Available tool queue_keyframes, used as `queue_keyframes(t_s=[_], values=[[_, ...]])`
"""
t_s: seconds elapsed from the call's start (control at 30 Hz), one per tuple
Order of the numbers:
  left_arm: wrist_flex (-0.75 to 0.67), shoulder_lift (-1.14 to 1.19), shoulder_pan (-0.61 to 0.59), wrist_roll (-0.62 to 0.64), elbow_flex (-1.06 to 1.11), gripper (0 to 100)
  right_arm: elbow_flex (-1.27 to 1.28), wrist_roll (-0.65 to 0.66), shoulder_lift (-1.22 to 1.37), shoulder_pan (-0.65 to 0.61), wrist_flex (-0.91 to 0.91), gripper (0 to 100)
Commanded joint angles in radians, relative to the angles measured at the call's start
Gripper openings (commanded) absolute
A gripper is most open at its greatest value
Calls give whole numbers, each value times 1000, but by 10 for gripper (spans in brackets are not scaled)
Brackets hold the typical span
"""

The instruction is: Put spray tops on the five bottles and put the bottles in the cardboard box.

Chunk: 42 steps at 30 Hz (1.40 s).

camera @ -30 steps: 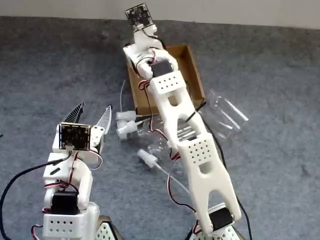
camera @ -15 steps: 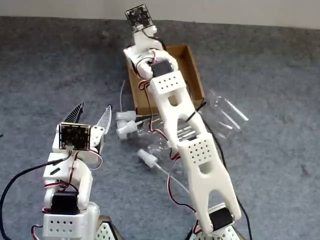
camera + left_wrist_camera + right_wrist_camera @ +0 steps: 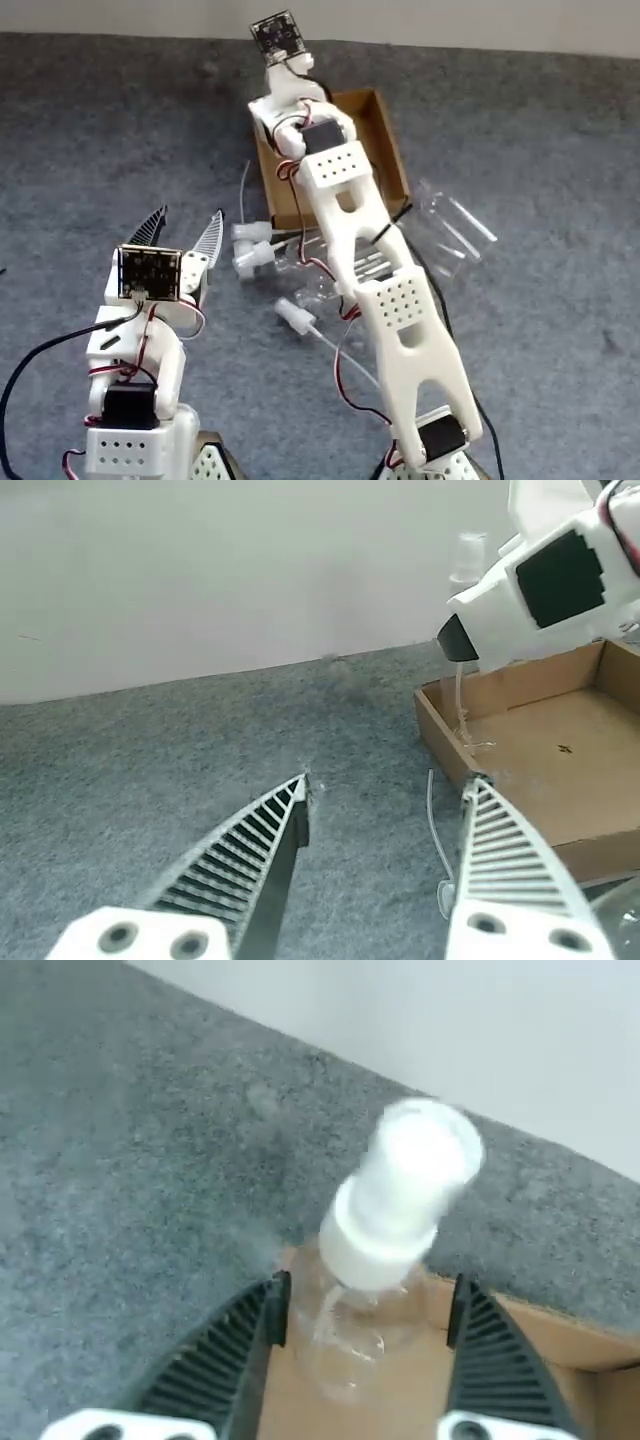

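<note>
A clear bottle [image 3: 350, 1345] with a white spray top [image 3: 410, 1175] stands upright between the fingers of my right gripper [image 3: 367, 1285], over the far left corner of the cardboard box [image 3: 392, 150]. The jaws are open, with a thin gap on each side of the bottle. In the left wrist view the same bottle [image 3: 460, 695] stands upright at the right gripper, its base at the box corner [image 3: 440, 705]. My left gripper [image 3: 185, 225] stands open and empty over bare carpet, left of the box. Loose spray tops [image 3: 252, 247] lie between the arms.
Clear uncapped bottles [image 3: 452, 228] lie on the carpet right of the right arm. Another spray top with its tube [image 3: 296, 317] lies nearer the arm bases. A thin loose tube [image 3: 243, 190] lies beside the box. Grey carpet stretches free to the left and far right.
The right arm's wrist has shifted very slightly toward the bases over the box. The left arm has not moved.
</note>
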Motion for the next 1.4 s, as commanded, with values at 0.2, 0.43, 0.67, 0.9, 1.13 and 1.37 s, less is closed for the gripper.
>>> queue_keyframes(t_s=[0.2, 0.43, 0.67, 0.9, 1.13, 1.37], values=[[-18, 2, 18, -8, -27, 188, -255, 6, -33, -7, 68, 213], [-18, 2, 18, -8, -27, 188, -495, 14, -36, -4, 280, 211], [-18, 2, 18, -8, -25, 188, -521, 14, -180, 2, 542, 210], [-18, 2, 16, -8, -27, 188, -519, 14, -361, 10, 892, 210], [37, 2, 12, -68, -64, 188, -518, 14, -481, 211, 891, 98], [272, 4, -61, -158, -223, 188, -496, 61, -602, 389, 892, 88]])
